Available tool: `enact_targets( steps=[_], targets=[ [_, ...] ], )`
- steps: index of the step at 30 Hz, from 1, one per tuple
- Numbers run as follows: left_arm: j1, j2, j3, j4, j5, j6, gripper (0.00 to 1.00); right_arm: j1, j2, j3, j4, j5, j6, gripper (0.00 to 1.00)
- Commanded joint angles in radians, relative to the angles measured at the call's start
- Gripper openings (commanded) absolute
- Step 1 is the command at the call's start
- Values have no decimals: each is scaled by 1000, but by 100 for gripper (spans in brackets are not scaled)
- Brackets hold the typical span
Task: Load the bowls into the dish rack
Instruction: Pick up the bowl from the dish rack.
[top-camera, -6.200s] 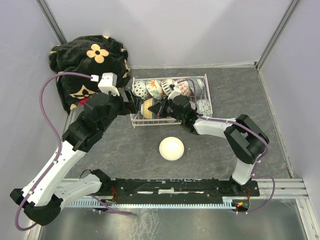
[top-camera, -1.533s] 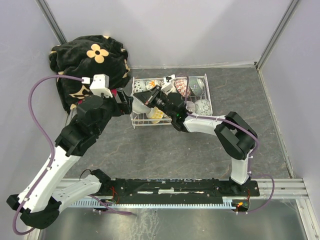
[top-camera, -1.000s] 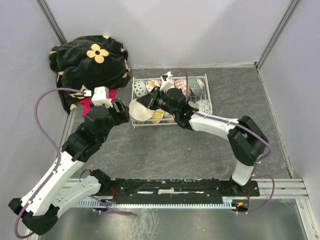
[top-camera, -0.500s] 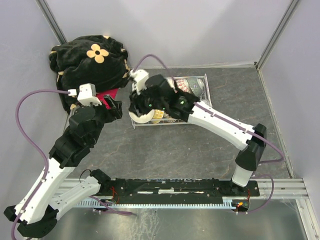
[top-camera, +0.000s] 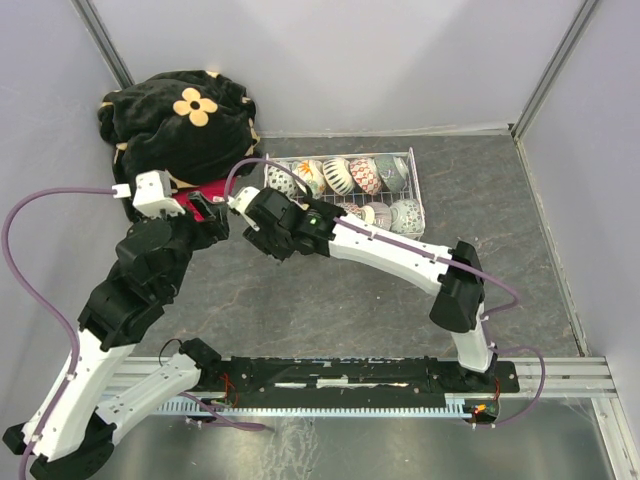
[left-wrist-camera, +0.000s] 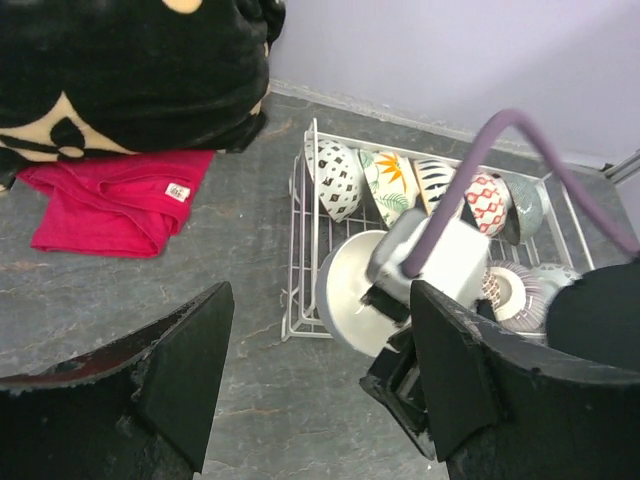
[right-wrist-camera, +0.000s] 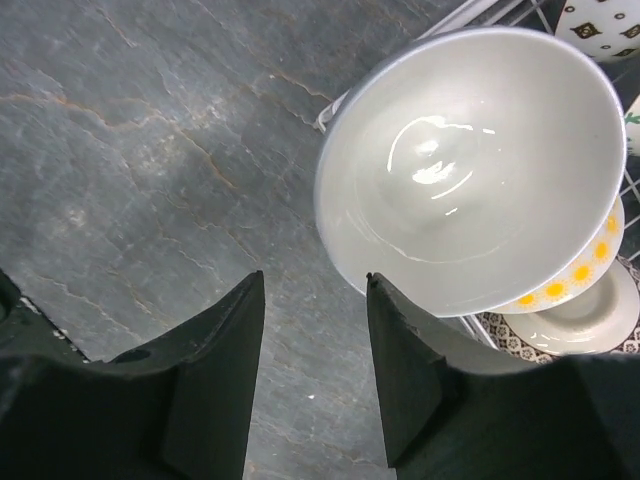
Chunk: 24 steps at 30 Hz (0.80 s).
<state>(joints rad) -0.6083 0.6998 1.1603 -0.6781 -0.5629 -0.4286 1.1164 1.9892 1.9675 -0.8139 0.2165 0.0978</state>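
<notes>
At far left a black blanket (top-camera: 175, 120) lies bunched on the counter (top-camera: 330, 300), with a red cloth (left-wrist-camera: 110, 200) just beside it. The left fingers (left-wrist-camera: 180, 380) hang wide apart near that cloth, holding nothing. The right fingers (right-wrist-camera: 210, 370) stand partly open and empty just off the near-left corner of the dish rack (left-wrist-camera: 310, 250). Inside that corner a white bowl (right-wrist-camera: 470, 210) leans tilted on a yellow-sunburst bowl (right-wrist-camera: 590, 270). Along the rack's far side, patterned bowls (top-camera: 352, 175) stand on edge in a row.

Overhead, the right arm (top-camera: 385, 245) hides the white bowl (left-wrist-camera: 345, 295) at the dish rack's (left-wrist-camera: 305, 260) corner
</notes>
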Motion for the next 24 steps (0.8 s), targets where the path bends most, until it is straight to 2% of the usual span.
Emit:
enact_targets(
  steps=[1,9,13,24],
  targets=[
    [-4,-13,45,51,11,3,78,13,33,51,-7,32,-44,54],
    [-4,-29,59,55,12,8,78,13,75,53,55,5,-33,51],
    [-4,-31,56,57,13,9,78,13,105,82,59,16,-27,40],
    [-4,-34,52,62,11,14,78,6,141,121,75,127,-24,37]
  ],
)
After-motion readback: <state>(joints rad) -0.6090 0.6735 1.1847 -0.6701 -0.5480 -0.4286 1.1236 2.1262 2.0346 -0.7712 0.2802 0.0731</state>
